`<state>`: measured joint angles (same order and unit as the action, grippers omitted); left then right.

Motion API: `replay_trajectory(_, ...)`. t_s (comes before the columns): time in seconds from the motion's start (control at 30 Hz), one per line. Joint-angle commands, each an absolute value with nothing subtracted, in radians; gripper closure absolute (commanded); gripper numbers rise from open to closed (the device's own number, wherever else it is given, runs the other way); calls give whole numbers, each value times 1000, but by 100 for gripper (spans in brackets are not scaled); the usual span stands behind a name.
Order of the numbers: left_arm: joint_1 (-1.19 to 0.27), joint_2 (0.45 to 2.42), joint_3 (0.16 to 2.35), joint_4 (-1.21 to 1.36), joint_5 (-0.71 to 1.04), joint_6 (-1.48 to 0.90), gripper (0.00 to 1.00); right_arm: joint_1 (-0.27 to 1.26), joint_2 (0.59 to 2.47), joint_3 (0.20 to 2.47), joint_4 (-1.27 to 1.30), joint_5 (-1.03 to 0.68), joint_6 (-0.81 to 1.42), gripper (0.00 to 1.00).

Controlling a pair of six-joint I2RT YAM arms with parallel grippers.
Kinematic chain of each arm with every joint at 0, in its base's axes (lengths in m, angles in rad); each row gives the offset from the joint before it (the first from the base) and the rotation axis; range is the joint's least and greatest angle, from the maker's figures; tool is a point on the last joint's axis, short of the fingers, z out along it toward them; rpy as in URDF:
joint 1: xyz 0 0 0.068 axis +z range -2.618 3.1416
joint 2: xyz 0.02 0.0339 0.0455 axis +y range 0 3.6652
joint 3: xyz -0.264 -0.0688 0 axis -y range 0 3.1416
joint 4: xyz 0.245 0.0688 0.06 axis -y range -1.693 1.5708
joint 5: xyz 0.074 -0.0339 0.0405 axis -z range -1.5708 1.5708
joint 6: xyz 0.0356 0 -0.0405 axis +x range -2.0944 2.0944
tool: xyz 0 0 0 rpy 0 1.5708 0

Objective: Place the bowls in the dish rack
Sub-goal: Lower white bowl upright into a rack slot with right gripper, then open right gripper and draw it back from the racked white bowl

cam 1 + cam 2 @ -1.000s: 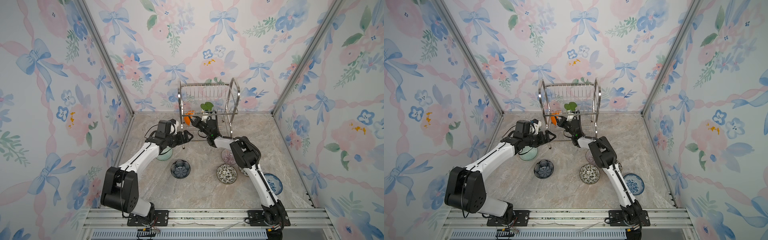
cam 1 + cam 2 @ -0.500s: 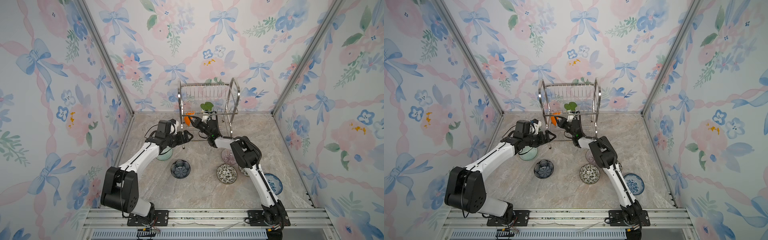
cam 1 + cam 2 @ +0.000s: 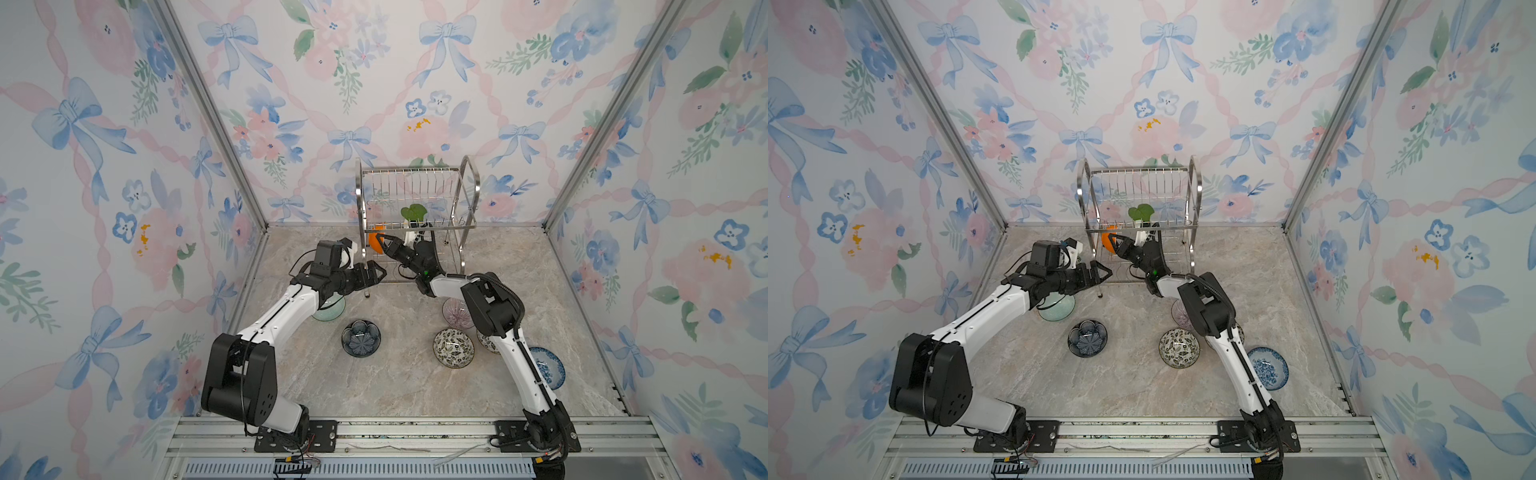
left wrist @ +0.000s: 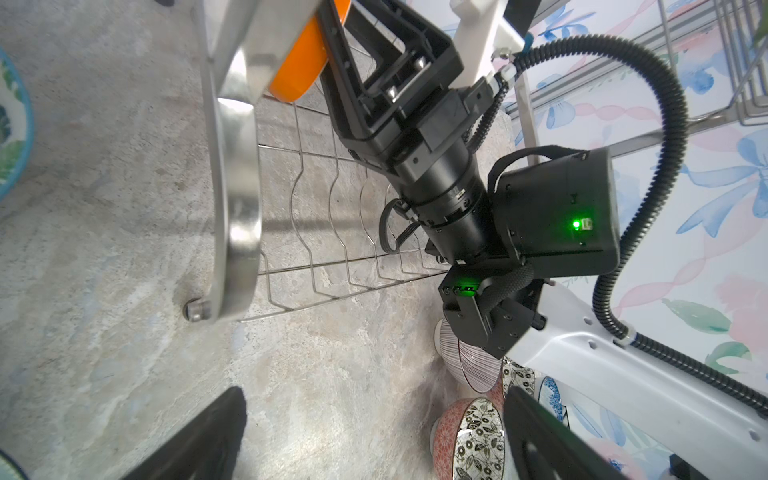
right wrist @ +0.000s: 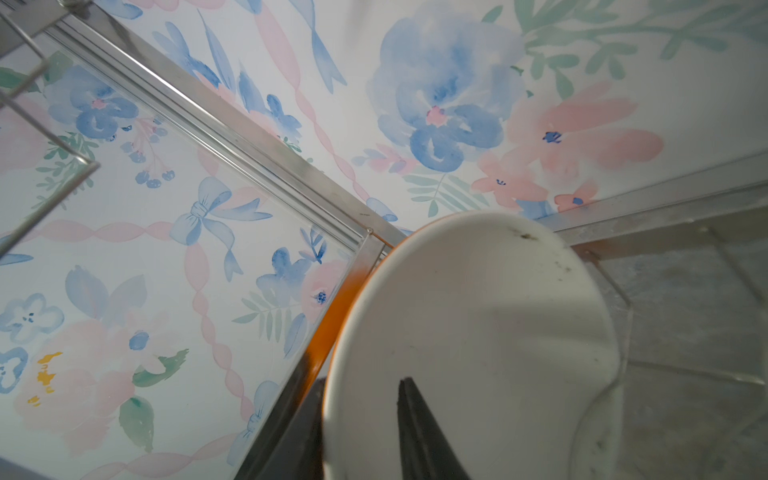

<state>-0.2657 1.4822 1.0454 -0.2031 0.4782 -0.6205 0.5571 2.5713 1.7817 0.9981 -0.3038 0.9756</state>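
Note:
The dish rack (image 3: pixel 415 183) (image 3: pixel 1138 183) stands at the back wall. The white bowl with an orange outside (image 3: pixel 375 243) (image 3: pixel 1108 243) (image 4: pixel 299 79) (image 5: pixel 478 332) stands on edge at the left end of its lower tier. My right gripper (image 3: pixel 384 243) (image 3: pixel 1115 241) (image 5: pixel 361 386) is open and straddles that bowl's rim. One finger is inside and clear of the wall, the other is outside. My left gripper (image 3: pixel 376 272) (image 3: pixel 1102 272) (image 4: pixel 374 399) is open and empty, held well above the table beside the rack's front left leg (image 4: pixel 237 208).
On the table lie a green-leaf bowl (image 3: pixel 332 307) (image 3: pixel 1059 309) under the left arm, a dark blue flower bowl (image 3: pixel 360 338) (image 3: pixel 1087 338), a purple-lined bowl (image 3: pixel 455 312), a black-white leaf bowl (image 3: pixel 454 348) (image 3: pixel 1179 348), and a blue-white floral bowl (image 3: pixel 548 368) (image 3: pixel 1266 368). The right arm half hides another bowl (image 3: pixel 484 343).
The right gripper's jaws have parted around the orange bowl's rim. Both arms have stayed almost where they were.

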Motion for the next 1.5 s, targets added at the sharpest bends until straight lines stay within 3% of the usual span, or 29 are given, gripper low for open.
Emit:
replay_trajectory(0.0, -268, 1481, 1042, -191, 472, -595, 2, 550, 2529, 1749, 1007, -311, 956, 67)
replay_trajectory(1.47, -275, 1407, 1013, -181, 483, -598, 2, 558, 2258, 1368, 1113, -244, 890, 62)
